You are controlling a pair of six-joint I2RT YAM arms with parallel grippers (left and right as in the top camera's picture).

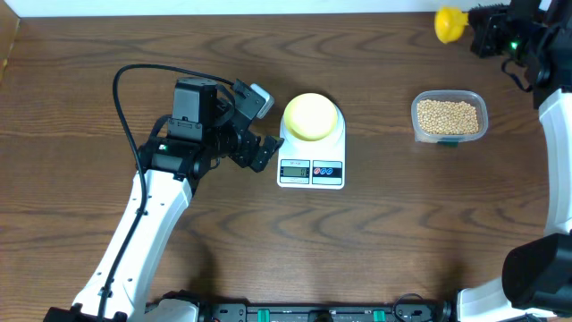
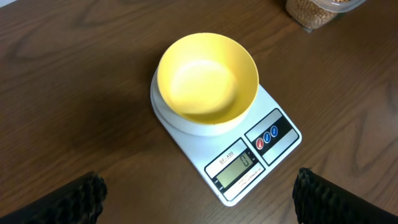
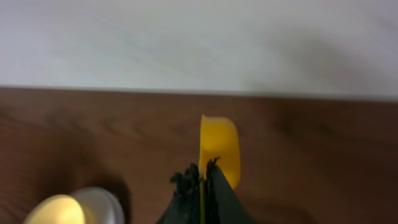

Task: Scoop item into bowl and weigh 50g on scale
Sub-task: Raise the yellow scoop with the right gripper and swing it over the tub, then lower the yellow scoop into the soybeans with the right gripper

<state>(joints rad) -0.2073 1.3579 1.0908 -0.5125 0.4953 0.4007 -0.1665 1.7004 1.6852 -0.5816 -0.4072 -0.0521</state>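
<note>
Beans (image 1: pixel 449 115) fill the clear tub (image 1: pixel 414 116) at right, ready for the yellow scoop (image 1: pixel 450 24) clamped in the right claw (image 3: pixel 202 180), upper right. Centre frame, the empty bowl (image 1: pixel 310 116) sits on the scale (image 1: pixel 311 172) for weighing, with the left claw (image 1: pixel 265 125) spread apart beside it.

A yellow scoop (image 3: pixel 219 149) stood on edge beyond the fingertips of the right tool (image 3: pixel 202 177), its handle pinched between them. A clear plastic tub (image 1: pixel 415 118) sat on the brown wood-grain bench (image 1: pixel 402 241), near that tool and well apart from the left tool (image 1: pixel 265 125). A pale wall (image 3: pixel 199 43) ran along the bench's far edge, ahead of the right tool.
</note>
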